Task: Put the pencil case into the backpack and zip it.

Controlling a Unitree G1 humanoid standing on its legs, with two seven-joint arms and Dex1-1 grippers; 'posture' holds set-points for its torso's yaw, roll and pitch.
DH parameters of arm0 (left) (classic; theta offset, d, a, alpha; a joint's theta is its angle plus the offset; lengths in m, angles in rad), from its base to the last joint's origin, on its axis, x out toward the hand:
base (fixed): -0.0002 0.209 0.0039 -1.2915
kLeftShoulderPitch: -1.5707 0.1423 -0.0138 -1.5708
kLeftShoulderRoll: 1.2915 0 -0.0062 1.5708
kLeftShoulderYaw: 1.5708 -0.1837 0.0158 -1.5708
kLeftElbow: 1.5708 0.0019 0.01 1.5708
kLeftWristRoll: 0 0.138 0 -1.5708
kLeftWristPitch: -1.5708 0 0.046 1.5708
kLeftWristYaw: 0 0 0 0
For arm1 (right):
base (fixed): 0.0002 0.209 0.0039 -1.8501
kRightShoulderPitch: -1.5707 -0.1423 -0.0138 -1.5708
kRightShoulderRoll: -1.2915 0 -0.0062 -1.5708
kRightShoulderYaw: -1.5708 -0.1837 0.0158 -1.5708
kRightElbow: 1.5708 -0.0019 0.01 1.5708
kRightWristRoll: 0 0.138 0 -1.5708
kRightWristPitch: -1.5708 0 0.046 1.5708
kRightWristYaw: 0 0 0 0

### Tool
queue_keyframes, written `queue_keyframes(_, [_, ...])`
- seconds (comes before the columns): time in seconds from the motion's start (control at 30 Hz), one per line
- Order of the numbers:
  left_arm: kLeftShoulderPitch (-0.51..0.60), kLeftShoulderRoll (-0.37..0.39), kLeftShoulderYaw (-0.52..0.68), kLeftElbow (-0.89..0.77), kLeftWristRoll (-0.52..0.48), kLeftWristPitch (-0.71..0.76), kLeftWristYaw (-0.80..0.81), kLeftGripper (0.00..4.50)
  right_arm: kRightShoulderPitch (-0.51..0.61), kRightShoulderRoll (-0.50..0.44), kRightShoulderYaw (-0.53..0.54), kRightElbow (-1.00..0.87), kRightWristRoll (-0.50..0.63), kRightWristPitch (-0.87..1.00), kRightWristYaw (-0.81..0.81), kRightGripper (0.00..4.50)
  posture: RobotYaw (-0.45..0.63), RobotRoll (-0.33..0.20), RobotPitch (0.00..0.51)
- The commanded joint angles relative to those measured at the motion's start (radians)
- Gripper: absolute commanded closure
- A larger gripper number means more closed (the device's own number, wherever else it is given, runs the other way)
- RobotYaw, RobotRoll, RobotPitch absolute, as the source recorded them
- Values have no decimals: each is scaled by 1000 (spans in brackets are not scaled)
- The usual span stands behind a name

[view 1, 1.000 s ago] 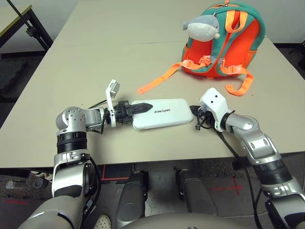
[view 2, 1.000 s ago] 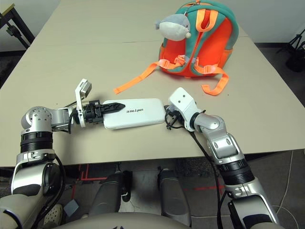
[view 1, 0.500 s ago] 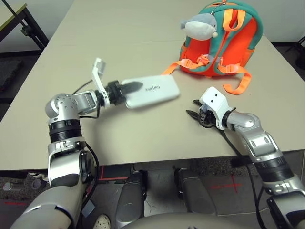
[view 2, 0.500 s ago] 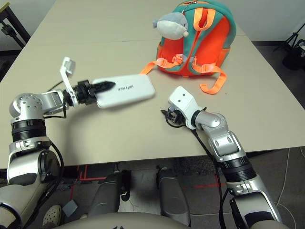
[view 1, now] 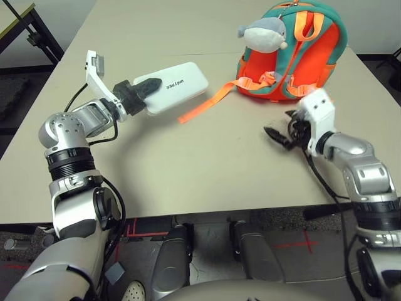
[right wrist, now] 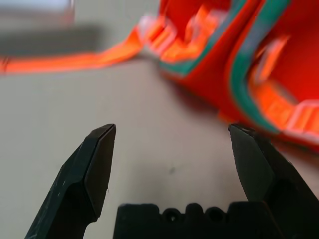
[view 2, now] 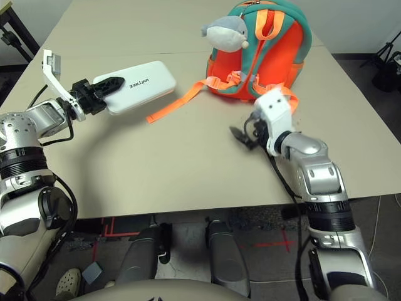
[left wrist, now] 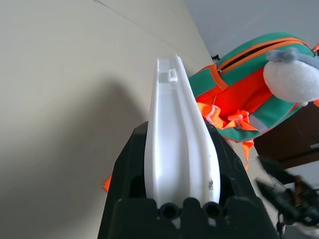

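Pencil case (view 1: 177,87) lifted higher, clamped in left tool (view 1: 145,94); right tool (view 1: 280,135) agape, empty.

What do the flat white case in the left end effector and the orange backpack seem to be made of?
The flat white rounded-corner pencil case looks like hard, smooth plastic with a slight sheen: it keeps its flat shape while the left end effector holds it by one end only. The orange backpack with teal trim looks like soft woven fabric, with limp webbing straps and a plush toy.
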Motion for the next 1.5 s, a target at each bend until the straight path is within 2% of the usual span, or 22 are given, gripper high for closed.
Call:
queue_keyframes(0.03, [-23, -11, -3, 17, 7, -47, 5, 3273, -57, 65, -85, -29, 76, 75, -99, 0, -129, 0, 157])
queue_keyframes(0.17, [-37, -24, -16, 36, 10, -66, 13, 3273, -125, 125, -141, 5, 122, 70, -179, 0, -164, 0, 152])
queue_keyframes(0.33, [-37, -33, -35, 40, 13, -82, 14, 3273, -203, 151, -134, 139, 106, -19, -243, 0, -163, 0, 148])
queue_keyframes(0.73, [-16, -43, -38, -11, -2, -78, 39, 3273, -439, 166, -88, 719, 20, -416, -266, 0, -124, 0, 144])
queue_keyframes(0.93, [0, -52, -33, -41, -9, -74, 54, 3273, -511, 164, -69, 919, -3, -551, -251, 0, -94, 0, 141])
queue_keyframes(1.03, [5, -52, -31, -50, -13, -72, 59, 3273, -521, 160, -64, 950, -8, -587, -239, 923, -91, 0, 140])
queue_keyframes(1.13, [9, -52, -31, -55, -15, -75, 65, 3273, -498, 142, -23, 926, -50, -624, -209, 2124, -89, 0, 140])
queue_keyframes(1.3, [10, -52, -33, -59, -17, -75, 68, 3273, -420, 123, 11, 787, -40, -585, -149, 3939, -96, 0, 139])
queue_keyframes(1.33, [9, -51, -35, -55, -14, -77, 67, 3273, -388, 113, 15, 711, -28, -551, -134, 4097, -100, 0, 139])
queue_keyframes(1.5, [-1, -49, -43, -37, -7, -85, 60, 3273, -261, 71, 22, 383, 24, -365, -100, 4115, -110, 0, 140])
